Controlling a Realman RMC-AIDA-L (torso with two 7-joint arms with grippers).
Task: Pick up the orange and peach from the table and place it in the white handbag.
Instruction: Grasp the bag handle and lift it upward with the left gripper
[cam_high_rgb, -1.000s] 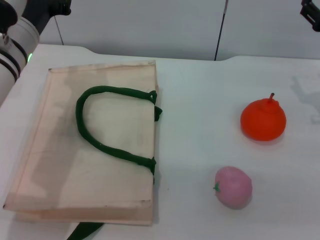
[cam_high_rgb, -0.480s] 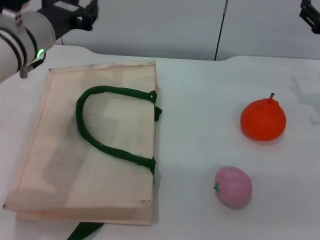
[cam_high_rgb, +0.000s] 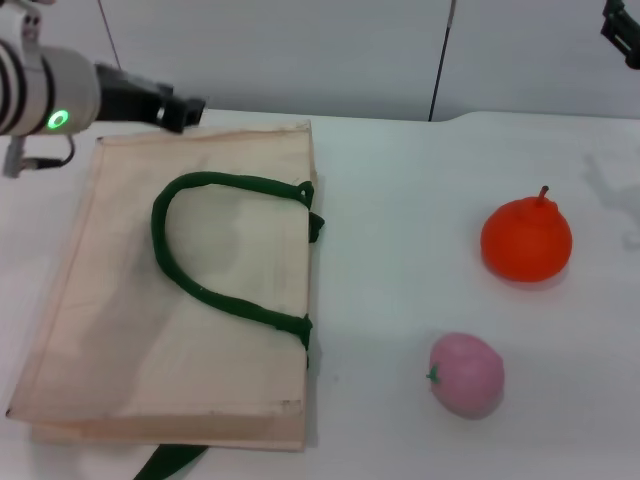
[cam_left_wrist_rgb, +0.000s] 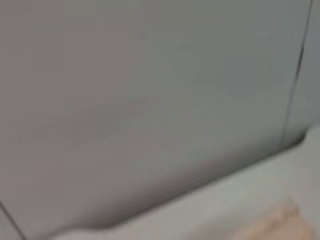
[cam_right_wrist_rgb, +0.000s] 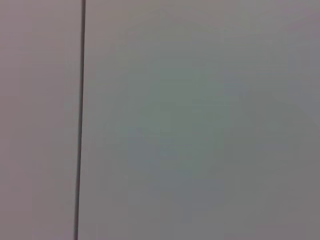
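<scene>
The white handbag lies flat on the left of the table, its dark green strap handle looped on top. The orange sits at the right, stem up. The peach lies nearer me, in front of the orange. My left gripper is above the bag's far left corner, pointing right. My right gripper shows only at the top right edge, high above the table. The left wrist view shows the wall and a corner of the bag. The right wrist view shows only wall.
The white table spreads between the bag and the fruits. A grey wall with a dark vertical seam stands behind the table's far edge. A green strap end sticks out under the bag's near edge.
My left arm has swung in from the top left corner and down toward the bag's far edge, its gripper now pointing right. The right arm, bag and fruits have not moved.
</scene>
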